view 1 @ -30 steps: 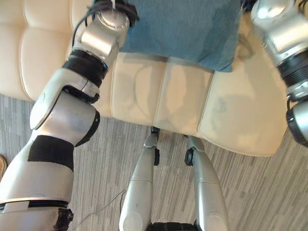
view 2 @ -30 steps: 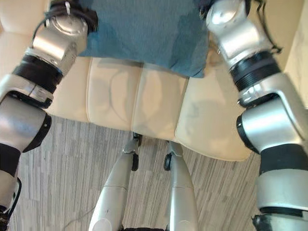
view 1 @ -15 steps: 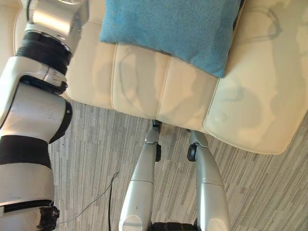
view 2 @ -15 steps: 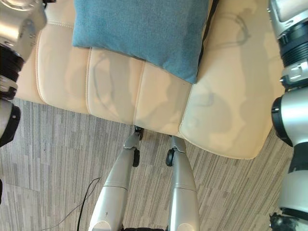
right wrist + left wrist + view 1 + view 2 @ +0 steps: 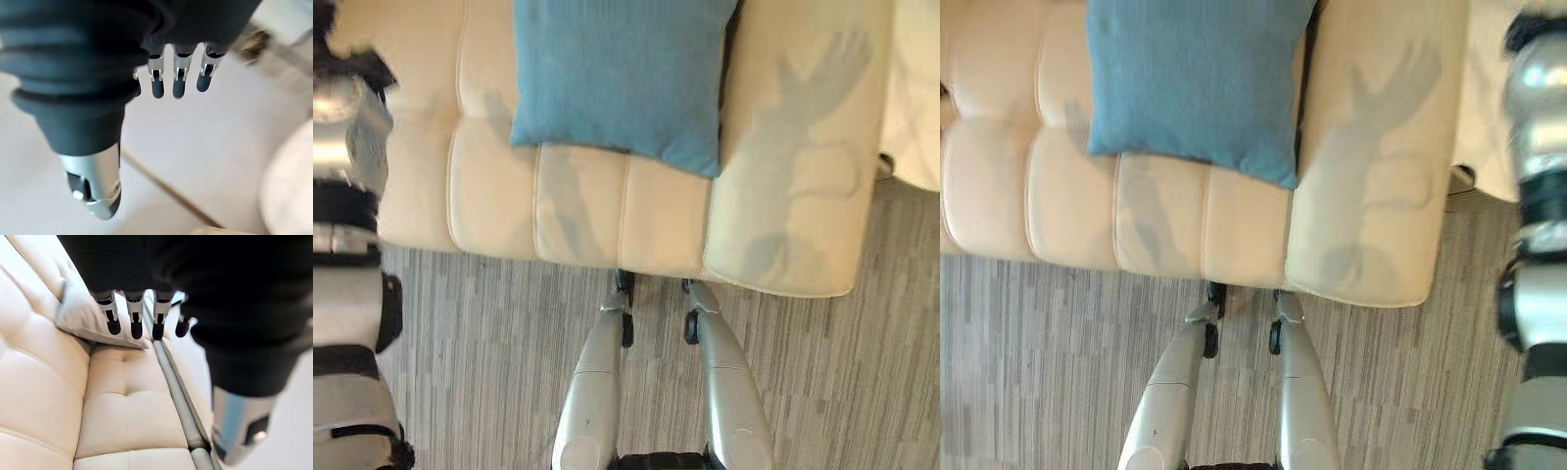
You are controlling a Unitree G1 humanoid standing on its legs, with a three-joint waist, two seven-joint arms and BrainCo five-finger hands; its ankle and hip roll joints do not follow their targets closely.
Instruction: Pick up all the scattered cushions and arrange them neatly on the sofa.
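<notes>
A blue cushion (image 5: 622, 78) lies flat on the cream sofa (image 5: 489, 196), its lower right corner beside the sofa's right section (image 5: 803, 147). Neither hand touches it. My left hand (image 5: 135, 318) hangs over the sofa seat with straight fingers and holds nothing. Past its fingertips a pale grey cushion (image 5: 83, 316) rests against the sofa's back. My right hand (image 5: 178, 81) is also open and empty, above a pale surface.
Grey striped carpet (image 5: 480, 372) runs in front of the sofa. A pale round side table (image 5: 915, 98) stands just right of the sofa, with a narrow gap between them.
Both arms have pulled outward, away from the blue cushion, which stays on the sofa. The camera has also shifted, so more of the sofa shows.
</notes>
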